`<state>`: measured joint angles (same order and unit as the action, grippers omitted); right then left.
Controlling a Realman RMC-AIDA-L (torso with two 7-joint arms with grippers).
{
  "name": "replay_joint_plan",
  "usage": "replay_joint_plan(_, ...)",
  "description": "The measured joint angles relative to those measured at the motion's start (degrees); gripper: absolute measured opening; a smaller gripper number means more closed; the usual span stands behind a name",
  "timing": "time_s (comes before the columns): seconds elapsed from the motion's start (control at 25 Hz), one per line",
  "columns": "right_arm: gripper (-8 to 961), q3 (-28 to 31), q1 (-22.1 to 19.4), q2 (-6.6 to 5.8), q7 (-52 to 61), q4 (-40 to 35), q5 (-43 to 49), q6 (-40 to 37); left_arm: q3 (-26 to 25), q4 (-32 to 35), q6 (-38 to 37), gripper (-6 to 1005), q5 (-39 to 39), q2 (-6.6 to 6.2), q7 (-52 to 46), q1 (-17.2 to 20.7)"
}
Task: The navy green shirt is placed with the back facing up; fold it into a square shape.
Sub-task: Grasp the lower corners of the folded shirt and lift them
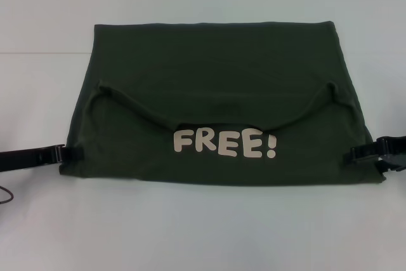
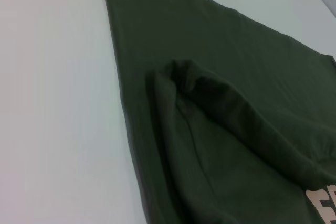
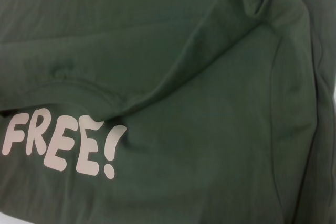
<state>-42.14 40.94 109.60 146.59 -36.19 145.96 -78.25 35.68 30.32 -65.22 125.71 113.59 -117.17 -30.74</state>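
navy green shirt half folded, a gripper at each near corner

navy green shirt (image 1: 216, 87) lying flat in the middle of the white surface (image 1: 203, 233), already doubled over: near flap turned up so the cream "free!" lettering (image 1: 225, 143) faces upward, plain back showing beyond it. long axis running side to side, far wider than deep, so not yet square. flap edge sagging in a curve between two raised bunches of cloth, one toward each side, seen close in both wrist views as soft puckered ridges.

left gripper (image 1: 68, 153) at the near left corner, touching the fold edge; right gripper (image 1: 360, 154) at the near right corner, likewise at the cloth. cannot tell for either whether apart, together or clamped on fabric: only dark fingertips meeting the hem visible from the head, none visible from the wrists. each arm equally near its own side, shirt lying inward between them.

judged next: both near corners gripped and moved together, so the relation that matters is each gripper sitting at its end of the near edge. likely trouble: loose curved flap edge and the bunched ridges dragging or shifting the layers.

nothing else near; only a thin dark cable (image 1: 5, 195) at the left edge, well apart, and a faint seam line across the far surface.
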Motion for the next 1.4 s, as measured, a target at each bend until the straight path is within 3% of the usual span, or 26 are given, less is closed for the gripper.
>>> replay_joint_plan(0.6,902,-0.2,0.5,1.54,-1.3,0.0,-0.1,0.9,-0.1,0.0,-0.1,39,0.0,0.26,-0.2,0.0)
replay_joint_plan(0.84,902,-0.2,0.4,1.62,-1.2,-0.8,0.0,1.0,-0.1,0.0,-0.3,39,0.0,0.19,-0.3,0.0)
replay_joint_plan(1.04,688,-0.8,0.1,1.63,-1.5,-1.5,0.0,0.8,-0.2,0.0,-0.3,39,0.0,0.19,-0.3,0.0)
replay_joint_plan(1.4,483,-0.8,0.2,1.52,-1.5,-1.3,0.0,1.0,-0.2,-0.1,-0.4,40,0.0,0.1,-0.3,0.0)
